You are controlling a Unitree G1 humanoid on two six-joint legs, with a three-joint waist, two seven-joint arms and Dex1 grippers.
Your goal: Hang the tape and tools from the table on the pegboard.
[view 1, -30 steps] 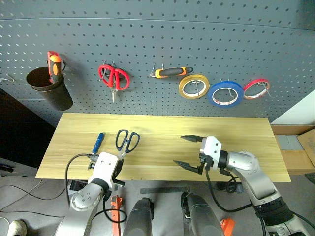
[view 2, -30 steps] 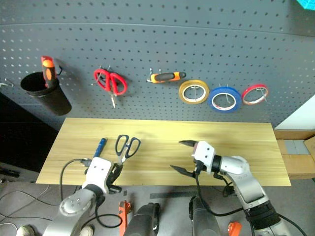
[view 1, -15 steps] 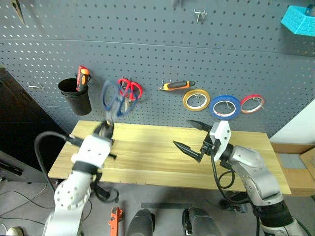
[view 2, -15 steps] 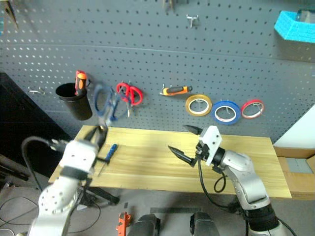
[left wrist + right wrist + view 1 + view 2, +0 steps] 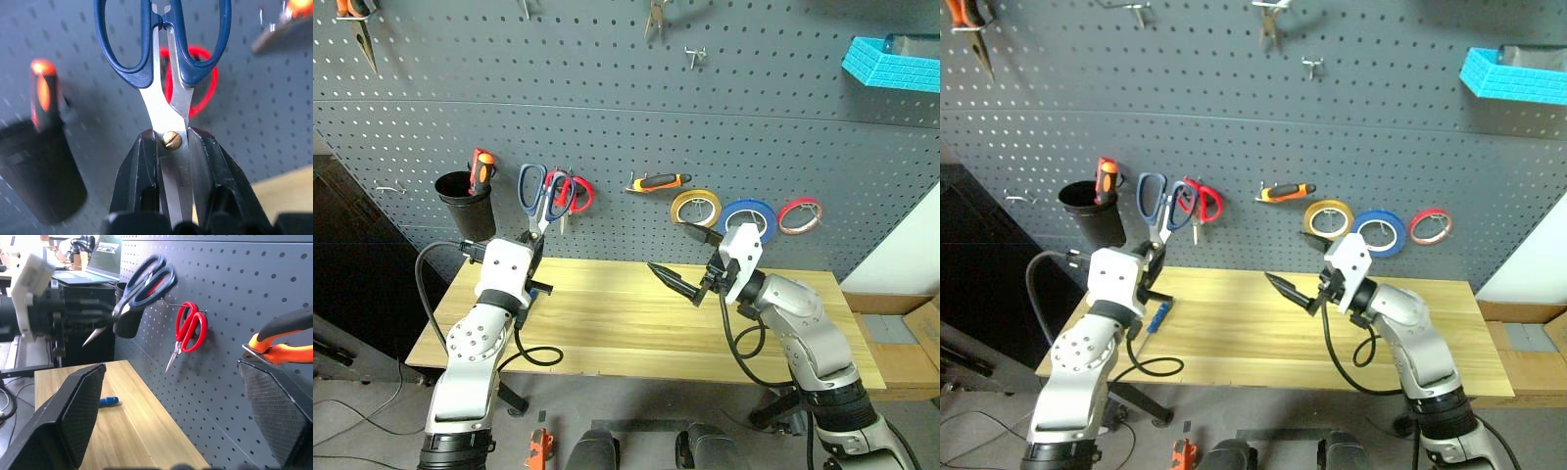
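L gripper (image 5: pixel 534 242) clamped on blue-handled scissors (image 5: pixel 537 196), raised beside red scissors (image 5: pixel 574 193) at pegboard (image 5: pixel 626 108). R gripper (image 5: pixel 690 262) spread wide, empty, above table (image 5: pixel 636 323)

Scissors (image 5: pixel 166 88): shiny steel blades w/ smooth blue plastic handles; counter (image 5: pixel 626 313) pale matt wood planks; pegboard (image 5: pixel 754 108) matt grey.
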